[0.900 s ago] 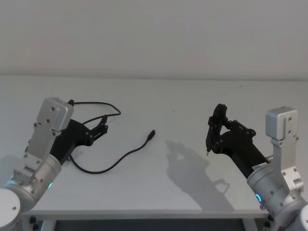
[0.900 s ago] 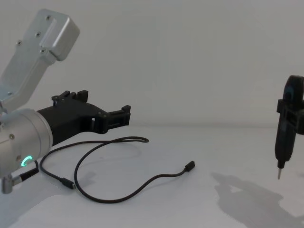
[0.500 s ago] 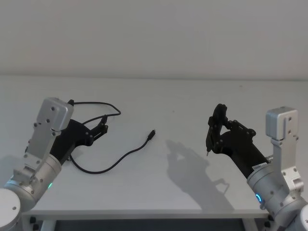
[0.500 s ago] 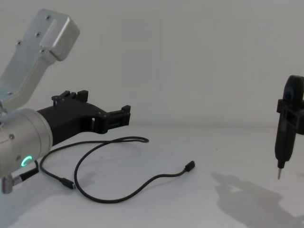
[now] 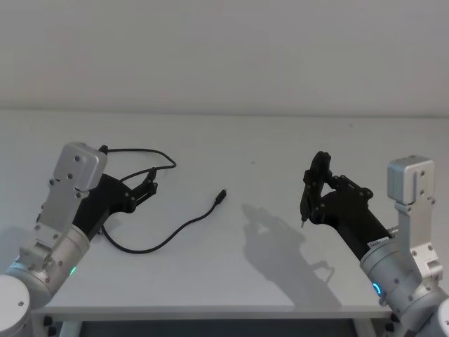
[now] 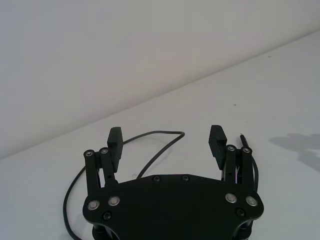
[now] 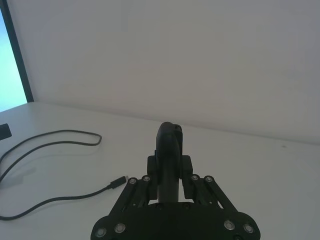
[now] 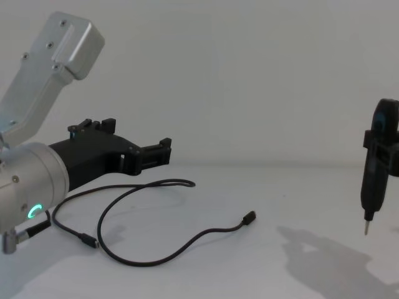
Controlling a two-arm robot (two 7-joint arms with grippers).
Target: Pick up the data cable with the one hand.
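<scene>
Nothing has budged since the earlier frames: both arms and the cord sit exactly where they were. The left gripper [image 5: 149, 181] hangs low over the left of the worktop [image 5: 266, 154], fingers spread wide and holding nothing, as the left wrist view makes plain [image 6: 166, 135]. The data cable [image 5: 186, 225] lies in loose curves on that same side, its far loop running under and just beyond the spread fingers, one plug [image 5: 221, 196] pointing toward the middle of the worktop. Over on the right, the right gripper [image 5: 312, 186] is parked above the worktop with its fingers closed around a black handheld tool, well apart from the cord. Now the danger. That cord is thin and flat on the surface, so a descent that stops short likely pinches air, while one that goes too deep jams the fingertips into the worktop. Two strands also run close together by the gripper, so it could catch both or nudge the loop aside, and a slack cord slides away easily.
</scene>
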